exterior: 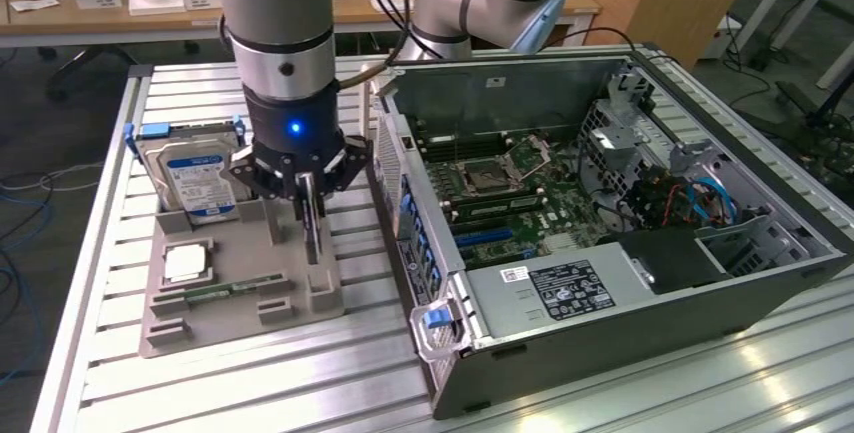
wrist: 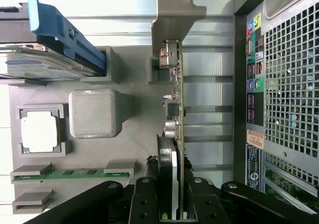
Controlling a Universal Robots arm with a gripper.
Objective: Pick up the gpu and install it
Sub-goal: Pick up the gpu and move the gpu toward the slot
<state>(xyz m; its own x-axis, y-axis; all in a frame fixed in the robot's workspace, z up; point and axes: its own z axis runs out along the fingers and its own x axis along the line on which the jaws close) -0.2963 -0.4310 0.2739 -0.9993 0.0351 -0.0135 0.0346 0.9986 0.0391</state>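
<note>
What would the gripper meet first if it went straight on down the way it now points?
The gpu, standing on edge in the grey holder directly beneath the gripper. In the wrist view the card lies right in its line; how close they are cannot be told.

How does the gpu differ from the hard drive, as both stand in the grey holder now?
The gpu is a thin dark card with a metal bracket at one end; the hard drive is a thicker silver block with a blue-white label. The hard drive carries blue rails; the gpu has none. The gripper is closed on the gpu, while the hard drive stands free. Both stand on edge in slots of the grey holder.
</note>
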